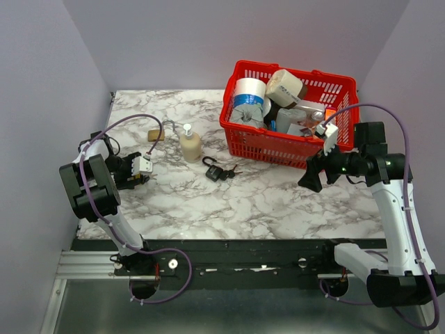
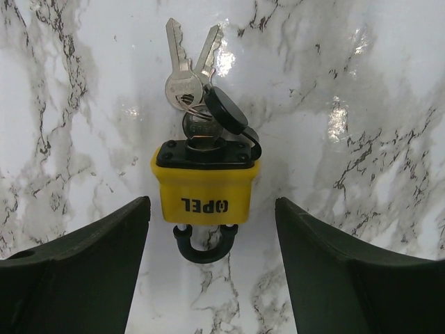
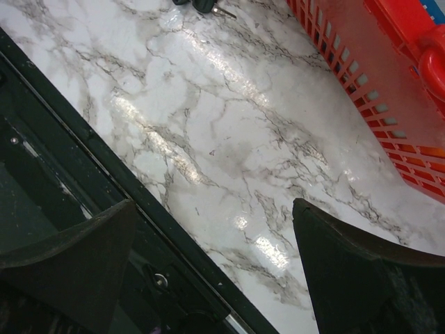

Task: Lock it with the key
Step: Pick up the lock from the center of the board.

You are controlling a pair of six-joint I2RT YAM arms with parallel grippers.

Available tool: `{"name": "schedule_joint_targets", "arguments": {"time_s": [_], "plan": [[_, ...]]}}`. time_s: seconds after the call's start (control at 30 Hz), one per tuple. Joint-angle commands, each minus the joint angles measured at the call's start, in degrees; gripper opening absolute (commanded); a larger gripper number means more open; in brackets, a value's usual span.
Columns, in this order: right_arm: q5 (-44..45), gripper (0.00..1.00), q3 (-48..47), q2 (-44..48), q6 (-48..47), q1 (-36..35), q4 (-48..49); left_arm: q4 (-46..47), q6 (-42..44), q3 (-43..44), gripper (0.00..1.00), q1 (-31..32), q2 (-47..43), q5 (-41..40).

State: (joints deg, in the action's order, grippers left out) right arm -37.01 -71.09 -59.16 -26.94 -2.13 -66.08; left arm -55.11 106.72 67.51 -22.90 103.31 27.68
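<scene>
Yellow padlock [image 2: 205, 198] lies flat on the marble table [image 1: 278, 202] at the far left, with its shackle to the left and its keys [image 2: 186, 73] fanned out on its right side. One key looks seated in the keyhole, though I can't tell from here whether it is turned. My left gripper [image 2: 211, 209] is spread wide and holds nothing. Its fingers [image 2: 104, 257] frame the lock with bare marble on both sides, touching neither it nor the keys. A soap bottle [image 1: 190, 145] stands to the right of the lock, near but apart. Further right a black padlock [image 1: 214, 172] lies on open table. The red basket [image 1: 278, 147] fills the far right corner. My right gripper [image 3: 214, 209] is also wide open and empty. It hangs over the middle right part of the table, well back from the dark rail [image 3: 104, 160] along the near edge. The basket's near wall is close on its far side, and open marble stretches away to its left.
</scene>
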Motion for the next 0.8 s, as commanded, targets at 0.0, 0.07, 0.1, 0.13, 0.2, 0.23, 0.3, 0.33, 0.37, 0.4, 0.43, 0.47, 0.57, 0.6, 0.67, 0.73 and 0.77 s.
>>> {"name": "schedule_joint_targets", "arguments": {"time_s": [0.0, 0.07, 0.1, 0.13, 0.2, 0.23, 0.3, 0.33, 0.37, 0.4, 0.43, 0.47, 0.57, 0.6, 0.67, 0.73, 0.77], "plan": [[-1.83, 1.0, -1.42, -0.43, 0.48, 0.29, -0.27, 0.18, 2.36, 1.14, 0.8, -0.05, 1.19, 2.37], [-1.75, 1.0, -1.59, -0.61, 0.4, 0.2, -0.27, 0.0, 2.18, 1.05, 0.8, 0.31, 1.2, 2.46], [-1.75, 1.0, -1.86, -0.7, 0.4, 0.28, -0.27, 0.09, 2.01, 0.96, 0.8, 0.22, 1.11, 2.81], [-1.75, 1.0, -1.95, -0.78, 0.48, 0.29, -0.27, 0.35, 2.09, 0.79, 0.8, 0.22, 1.02, 2.9], [-2.01, 1.0, -2.04, -1.05, 0.66, 0.29, -0.19, 0.36, 2.62, 0.35, 0.79, 0.31, 1.02, 2.82], [-2.18, 1.0, -1.95, -1.22, 0.66, 0.29, -0.19, 0.36, 2.79, 0.26, 0.77, 0.48, 1.11, 2.82], [-2.36, 1.0, -1.86, -1.49, 0.75, 0.29, -0.01, 0.44, 2.88, -0.27, 0.73, 0.66, 1.02, 2.47], [-2.27, 1.0, -1.86, -1.66, 0.92, 0.29, 0.16, 0.36, 2.8, -0.36, 0.66, 0.57, 1.02, 2.46], [-2.27, 1.0, -2.03, -1.66, 1.01, 0.29, 0.34, 0.36, 2.88, -0.62, 0.61, 0.66, 0.76, 2.55], [-2.19, 1.0, -2.21, -1.75, 0.92, 0.29, 0.43, 0.36, 2.8, -0.79, 0.58, 0.66, 0.41, 2.81], [-2.1, 1.0, -2.73, -1.84, 1.01, 0.2, 0.52, 0.36, 2.71, -0.97, 0.52, 0.57, 0.06, 3.16], [-2.01, 1.0, -3.0, -1.93, 1.01, 0.28, 0.87, 0.01, 2.62, -1.23, 0.5, 0.66, -0.99, 4.3], [-2.18, 1.0, -3.88, -2.45, 1.36, 0.28, 0.96, -1.4, 2.45, -1.93, 0.45, 1.18, -3.8, 6.41], [-3.05, 1.0, -3.97, -2.54, 1.45, 0.2, 0.78, -1.58, 2.27, -2.29, 0.43, 1.45, -4.77, 7.03], [-4.02, 1.0, -4.23, -2.81, 1.8, 0.28, 0.52, -1.93, 1.31, -3.42, 0.39, 2.15, -8.1, 8.08], [-5.96, 1.0, -4.32, -2.81, 2.24, 0.2, 0.43, -3.41, 0.34, -3.87, 0.36, 3.03, -10.66, 9.84], [-6.49, 1.0, -4.32, -2.55, 2.42, 0.28, 0.52, -4.47, -0.19, -4.05, 0.34, 3.38, -13.54, 10.46]]}}
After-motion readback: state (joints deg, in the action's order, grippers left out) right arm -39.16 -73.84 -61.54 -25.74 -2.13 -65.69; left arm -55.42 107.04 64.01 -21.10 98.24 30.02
